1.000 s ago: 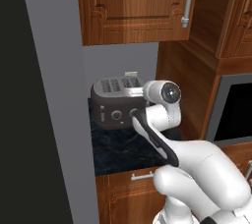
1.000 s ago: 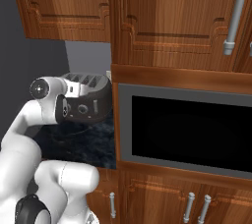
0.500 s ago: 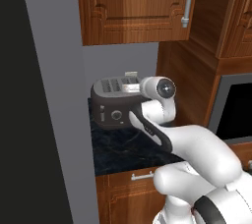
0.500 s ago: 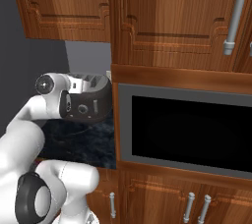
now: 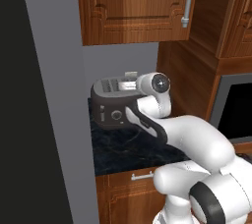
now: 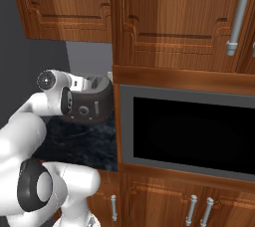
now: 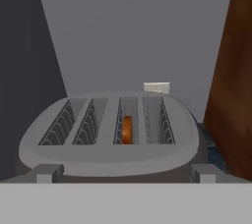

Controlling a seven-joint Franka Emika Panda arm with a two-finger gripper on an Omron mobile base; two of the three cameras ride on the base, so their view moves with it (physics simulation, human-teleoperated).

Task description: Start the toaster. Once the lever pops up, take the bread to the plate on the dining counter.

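One slice of bread (image 7: 126,129) sits deep in the third slot from left of the toaster (image 7: 110,137), seen edge-on in the hand view, approx half the slot depth showing orange-brown. My read: light, stiff once toasted, crumbly at the crust, so a gentle pinch across the flat faces near the top edge is the place to hold it; squeeze too hard and it'll crack. It's thin, so it needs to rise clear of the slot wires before anything can get round it.

Toaster (image 5: 112,102) looks heavy and squat, w/ round knobs on the front; prob won't slide when the lever is pushed. Lever itself isn't clear in these views. It stands on the dark marbled surface (image 5: 123,149), back in a niche btw a grey wall and wood cabinet side.

End effector (image 7: 126,175) is at full spread, nothing held, tips just above the toaster's near rim. A small white wall outlet (image 7: 156,87) sits behind.
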